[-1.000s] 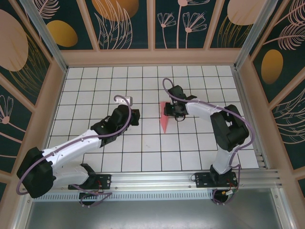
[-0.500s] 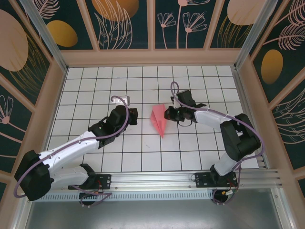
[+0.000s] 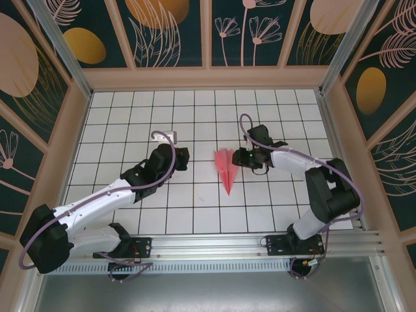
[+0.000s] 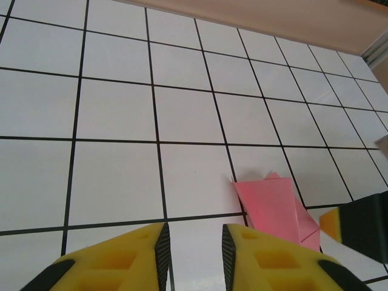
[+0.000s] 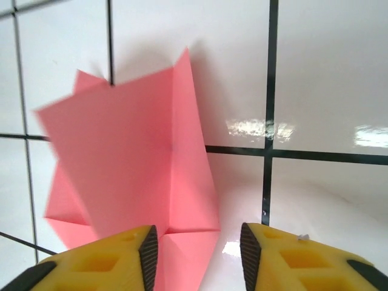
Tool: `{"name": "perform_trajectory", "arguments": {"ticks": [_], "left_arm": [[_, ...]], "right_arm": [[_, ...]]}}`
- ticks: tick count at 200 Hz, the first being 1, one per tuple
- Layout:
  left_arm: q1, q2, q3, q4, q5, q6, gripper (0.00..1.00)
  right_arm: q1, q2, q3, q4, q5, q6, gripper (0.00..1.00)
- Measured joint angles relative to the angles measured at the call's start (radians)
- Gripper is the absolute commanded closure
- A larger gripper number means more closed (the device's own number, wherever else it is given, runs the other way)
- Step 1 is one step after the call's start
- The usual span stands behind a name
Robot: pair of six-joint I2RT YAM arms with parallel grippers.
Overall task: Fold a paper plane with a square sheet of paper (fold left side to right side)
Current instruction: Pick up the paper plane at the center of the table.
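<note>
The salmon-pink paper plane [image 3: 227,168] lies on the white grid table, its point toward the near edge. In the right wrist view its folded wings [image 5: 136,163] spread out between and ahead of my right gripper's yellow fingers. My right gripper [image 3: 245,158] sits open at the plane's right side, not clamped on it. My left gripper [image 3: 184,158] rests about two tiles left of the plane, open with nothing between its fingers [image 4: 136,254]. The left wrist view catches the plane [image 4: 273,206] low on the right.
The tiled table [image 3: 130,117] is ringed by a wooden wall [image 3: 208,78] at the back and sides. An aluminium rail [image 3: 208,244] with both arm bases runs along the near edge.
The right gripper has let go of the plane and drawn back to the right. The plane now lies flat, shifted slightly right. The left arm has hardly moved.
</note>
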Motion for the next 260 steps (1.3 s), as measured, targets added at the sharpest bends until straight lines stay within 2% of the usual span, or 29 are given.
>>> {"name": "perform_trajectory", "arguments": {"ticks": [25,52,76,111,179,211,230,260], "left_arm": [[0.000,-0.001,-0.007,0.007,-0.008,0.000,0.64],[0.000,-0.005,-0.013,0.019,-0.013,0.000,0.64],[0.000,-0.011,-0.014,0.023,-0.015,0.000,0.64],[0.000,-0.024,-0.019,0.023,-0.016,0.000,0.63],[0.000,-0.031,-0.019,0.023,-0.019,0.000,0.63],[0.000,-0.031,-0.019,0.022,-0.019,0.000,0.63],[0.000,-0.031,-0.019,0.023,-0.019,0.000,0.63],[0.000,-0.031,-0.019,0.022,-0.023,0.000,0.63]], "right_arm": [[0.073,-0.070,0.025,-0.048,0.055,0.003,0.44],[0.187,-0.066,0.027,-0.069,0.086,0.040,0.34],[0.255,-0.021,0.034,-0.085,0.117,0.071,0.33],[0.271,0.044,0.063,-0.129,0.185,0.083,0.35],[0.290,0.118,0.090,-0.142,0.215,0.093,0.55],[0.295,0.154,0.103,-0.144,0.233,0.097,0.70],[0.296,0.170,0.124,-0.146,0.241,0.092,0.82],[0.295,0.180,0.167,-0.174,0.267,0.083,0.92]]}}
